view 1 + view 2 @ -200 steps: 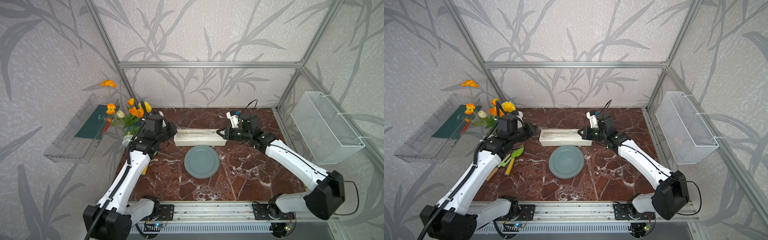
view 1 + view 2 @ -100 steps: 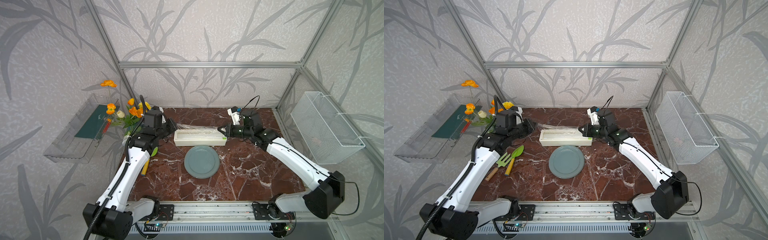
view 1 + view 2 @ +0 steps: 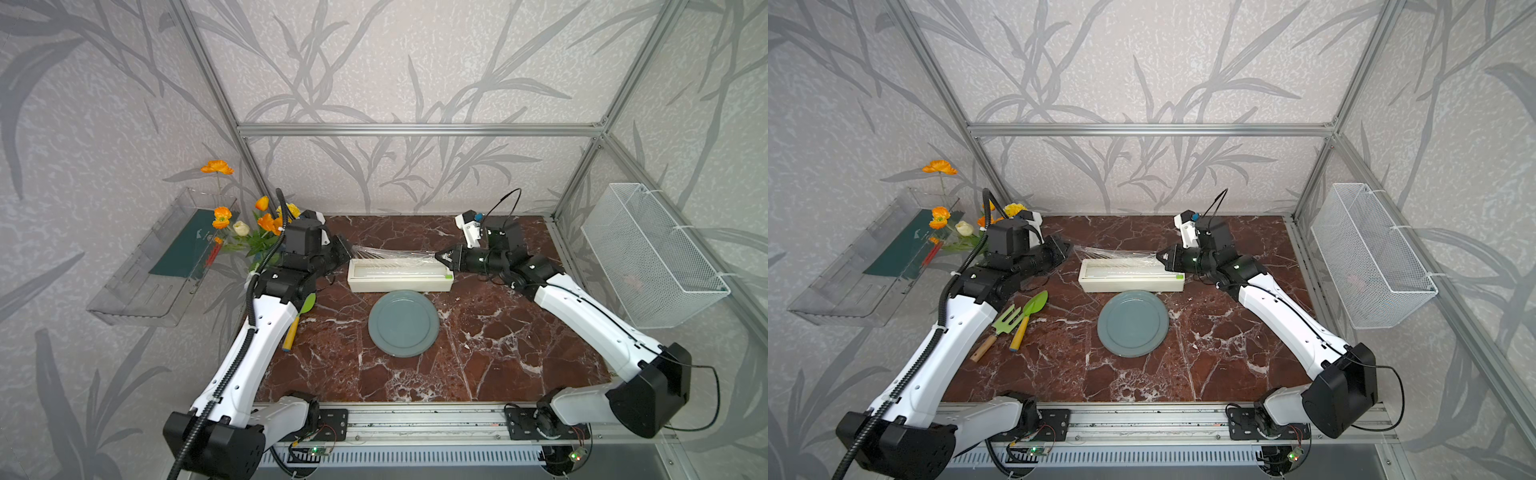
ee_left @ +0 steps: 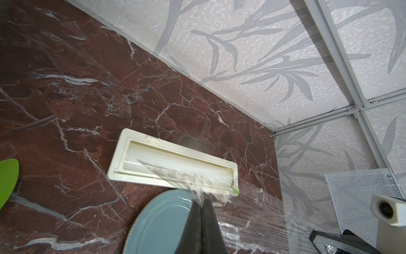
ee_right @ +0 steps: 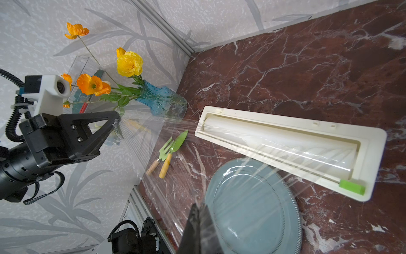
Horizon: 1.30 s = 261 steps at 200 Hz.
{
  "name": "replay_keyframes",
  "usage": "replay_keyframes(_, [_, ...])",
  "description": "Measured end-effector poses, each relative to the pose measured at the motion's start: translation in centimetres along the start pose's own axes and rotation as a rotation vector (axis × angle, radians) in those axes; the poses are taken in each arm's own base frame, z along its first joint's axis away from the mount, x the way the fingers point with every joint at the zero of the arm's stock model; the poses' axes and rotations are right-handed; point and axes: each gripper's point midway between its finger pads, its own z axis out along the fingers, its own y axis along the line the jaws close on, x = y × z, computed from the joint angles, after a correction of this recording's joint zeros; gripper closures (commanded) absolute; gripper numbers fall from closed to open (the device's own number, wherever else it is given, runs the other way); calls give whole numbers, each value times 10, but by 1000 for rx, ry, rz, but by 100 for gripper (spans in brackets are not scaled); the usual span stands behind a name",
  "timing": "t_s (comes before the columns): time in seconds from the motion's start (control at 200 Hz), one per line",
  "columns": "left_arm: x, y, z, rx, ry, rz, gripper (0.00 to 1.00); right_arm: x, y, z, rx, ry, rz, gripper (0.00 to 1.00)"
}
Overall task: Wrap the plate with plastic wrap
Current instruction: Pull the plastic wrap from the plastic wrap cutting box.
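Since the plastic wrap (image 3: pixel 390 254) is thin, limp and clingy, it is being judged light, easily torn and prone to bunching, and is best being gripped at its end corners. It is being held stretched above the cream dispenser box (image 3: pixel 399 284) near the worktop's (image 3: pixel 478 353) back edge, its ends being pinched by the tightly closed left claw (image 3: pixel 348 252) and right claw (image 3: pixel 437 254). The stiff, breakable plate (image 3: pixel 403 323) is lying uncovered just in front of the box. A roll (image 5: pixel 274 149) is sitting in the box; flowers (image 5: pixel 129 62) are standing in the blue vase (image 5: pixel 162 102) at the back left corner.
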Motion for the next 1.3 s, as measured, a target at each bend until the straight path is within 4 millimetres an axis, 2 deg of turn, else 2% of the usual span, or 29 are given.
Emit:
replay_keyframes(0.36, [-3, -6, -12, 19, -18, 3, 100, -5, 9, -5, -16, -5, -5, 100])
replay_keyframes(0.51, [3, -6, -24, 38, -19, 2, 100, 10, 5, -8, -24, 14, 4, 100])
replay_keyframes(0.605, [16, 2, -36, 55, -17, -11, 100, 34, -3, -10, -14, 50, 15, 100])
replay_keyframes(0.67, [32, 11, -40, 57, 4, -26, 100, 59, -10, -11, -5, 92, 24, 100])
replay_keyframes(0.92, [114, 73, -34, -56, 186, -89, 100, 161, -52, -3, 66, 292, 89, 100])
replay_keyframes(0.945, [120, 77, -34, -64, 196, -91, 88, 169, -55, -3, 74, 310, 94, 100])
replay_keyframes(0.975, [127, 82, -34, -70, 206, -96, 69, 178, -59, -3, 83, 330, 99, 100])
replay_keyframes(0.99, [130, 84, -34, -69, 211, -96, 63, 183, -61, -2, 87, 339, 102, 100])
replay_keyframes(1.075, [148, 94, -34, -64, 234, -126, 46, 199, -69, -2, 103, 374, 113, 100])
replay_keyframes(1.174, [162, 100, -33, -59, 255, -160, 42, 207, -72, -1, 111, 385, 118, 100])
replay_keyframes(1.304, [170, 101, -27, -40, 277, -175, 43, 216, -77, 2, 111, 393, 122, 100])
